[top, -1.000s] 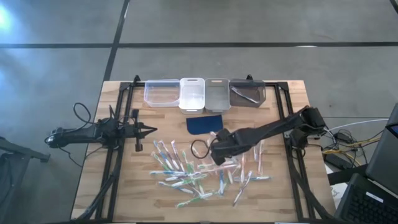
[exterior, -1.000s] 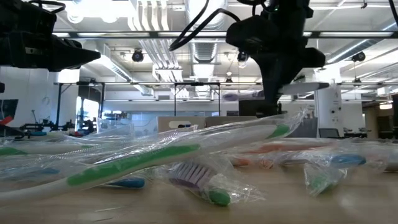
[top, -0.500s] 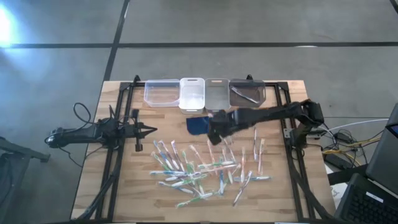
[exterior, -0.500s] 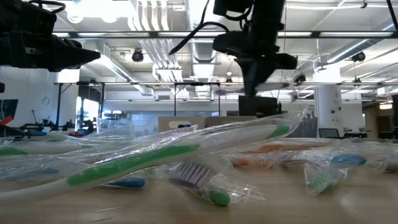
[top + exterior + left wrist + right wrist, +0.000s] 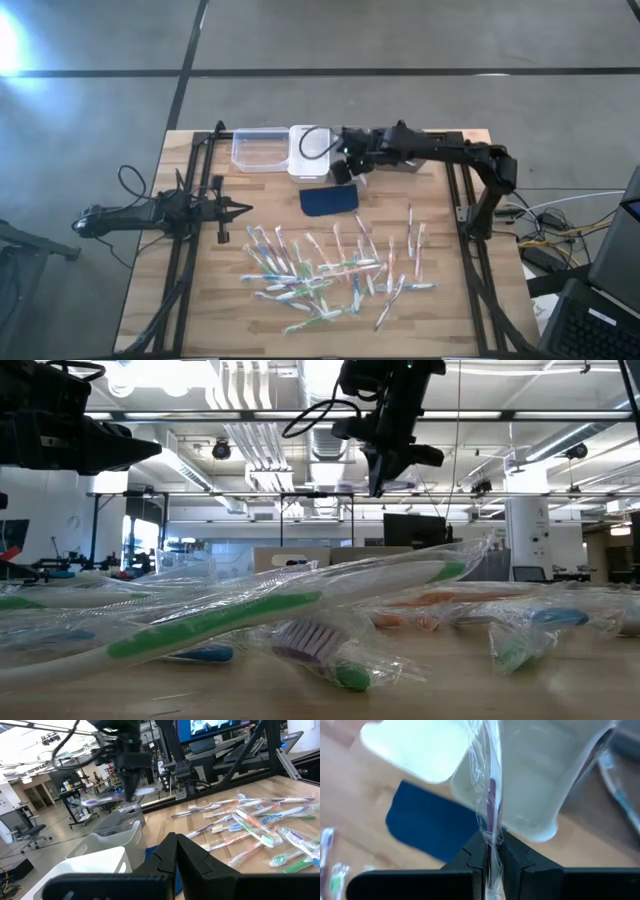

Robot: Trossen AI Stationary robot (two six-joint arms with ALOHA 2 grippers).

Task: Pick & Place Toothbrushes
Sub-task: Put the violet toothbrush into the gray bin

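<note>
A: Right tool (image 5: pixel 345 168) has moved since a second ago. It was low over the toothbrushes (image 5: pixel 330 270) scattered on the surface (image 5: pixel 450 320); now we see it up at the far edge, over the row of bins.

B: Carrying anything?

A: Yes, fingers pressed together on a wrapped toothbrush (image 5: pixel 490 795). Right wrist view shows the clear wrapper and a purple stem pinched between the two dark fingers (image 5: pixel 512 852). Half a second ago we had it over the dark blue pad (image 5: pixel 329 200); now it's past that.

B: Over which bin?

A: Near the seam between the white bin (image 5: pixel 309 150) and the grey bin (image 5: pixel 350 150). In the wrist view the brush hangs over the grey one's near rim. We can't tell if it's inside or only above.

B: Other bins?

A: Clear bin (image 5: pixel 259 149) at the left end; dark bin (image 5: pixel 398 148) at the right end has one brush in it.

B: Left arm?

A: Unchanged. Left tool (image 5: pixel 245 209) is pressed together, gripping nothing, parked at the left side of the surface, pointing toward the pile. The pile looks the same as before.
</note>
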